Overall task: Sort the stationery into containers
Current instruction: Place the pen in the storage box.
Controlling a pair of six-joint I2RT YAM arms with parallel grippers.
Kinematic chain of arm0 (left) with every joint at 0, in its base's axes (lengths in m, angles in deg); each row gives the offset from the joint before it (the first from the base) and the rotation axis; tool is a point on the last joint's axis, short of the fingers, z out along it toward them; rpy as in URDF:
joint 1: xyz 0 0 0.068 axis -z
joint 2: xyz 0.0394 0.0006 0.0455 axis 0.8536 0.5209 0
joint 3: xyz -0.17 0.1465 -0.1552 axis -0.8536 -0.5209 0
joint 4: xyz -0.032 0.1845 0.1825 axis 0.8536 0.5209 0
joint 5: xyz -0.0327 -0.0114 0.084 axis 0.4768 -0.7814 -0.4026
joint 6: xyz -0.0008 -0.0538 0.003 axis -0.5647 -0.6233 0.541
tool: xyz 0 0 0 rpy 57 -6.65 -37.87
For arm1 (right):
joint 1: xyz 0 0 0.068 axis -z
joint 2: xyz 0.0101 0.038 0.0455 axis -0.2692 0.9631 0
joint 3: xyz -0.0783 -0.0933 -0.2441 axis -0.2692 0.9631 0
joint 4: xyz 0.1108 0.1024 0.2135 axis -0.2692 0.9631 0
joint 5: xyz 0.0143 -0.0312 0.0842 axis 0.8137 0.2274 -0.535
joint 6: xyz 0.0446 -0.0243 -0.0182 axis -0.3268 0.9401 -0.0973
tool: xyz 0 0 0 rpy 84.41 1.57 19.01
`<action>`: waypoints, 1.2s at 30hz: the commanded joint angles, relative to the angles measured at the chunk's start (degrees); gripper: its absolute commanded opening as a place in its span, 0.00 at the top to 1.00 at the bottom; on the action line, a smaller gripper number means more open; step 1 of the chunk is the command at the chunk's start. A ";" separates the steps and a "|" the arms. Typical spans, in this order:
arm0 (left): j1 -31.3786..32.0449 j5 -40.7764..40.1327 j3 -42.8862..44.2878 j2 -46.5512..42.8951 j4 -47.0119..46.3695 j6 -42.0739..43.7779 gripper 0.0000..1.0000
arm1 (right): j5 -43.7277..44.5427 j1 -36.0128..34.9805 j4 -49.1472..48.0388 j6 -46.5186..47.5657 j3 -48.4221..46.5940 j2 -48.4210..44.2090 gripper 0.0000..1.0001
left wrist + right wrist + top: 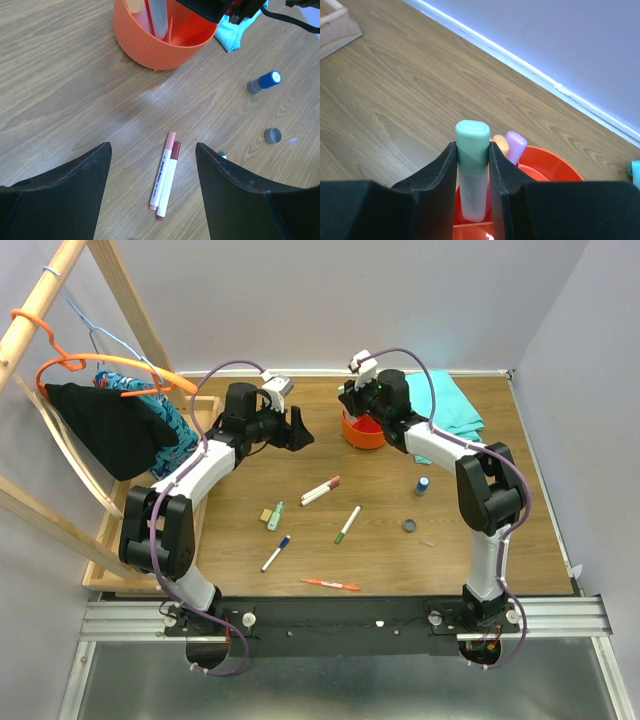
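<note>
My right gripper (pixel 472 150) is shut on a mint-capped highlighter (pixel 472 134), held upright with its lower end inside the orange tub (pixel 555 167). A purple highlighter (pixel 516 145) and an orange one (pixel 501 144) stand in the tub behind it. In the top view the right gripper (pixel 353 398) hangs over the tub (pixel 362 432). My left gripper (pixel 152 150) is open above two white markers (pixel 165 176) lying side by side, one pink-capped and one dark red. The left gripper (pixel 297 430) hovers left of the tub.
On the table lie a green-capped marker (pixel 348 524), a blue pen (pixel 276 553), a red pen (pixel 332 584), a small green highlighter beside a tan eraser (pixel 274 515), a blue-capped bottle (pixel 423 485) and a dark disc (pixel 410 525). Teal cloth (pixel 452 405) lies back right; a wooden tray (pixel 205 400) sits at left.
</note>
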 commanded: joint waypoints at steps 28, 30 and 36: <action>1.45 -4.18 -0.39 -0.47 8.41 12.19 0.19 | 1.78 -0.22 15.46 -0.84 2.23 -11.06 0.48; 1.89 -4.97 0.66 0.23 10.78 15.18 0.18 | 1.34 -0.22 17.12 -1.19 2.40 -14.21 0.48; 6.02 -8.39 4.70 4.09 17.03 22.02 0.20 | 0.72 -0.13 21.59 -2.60 9.60 -24.76 0.48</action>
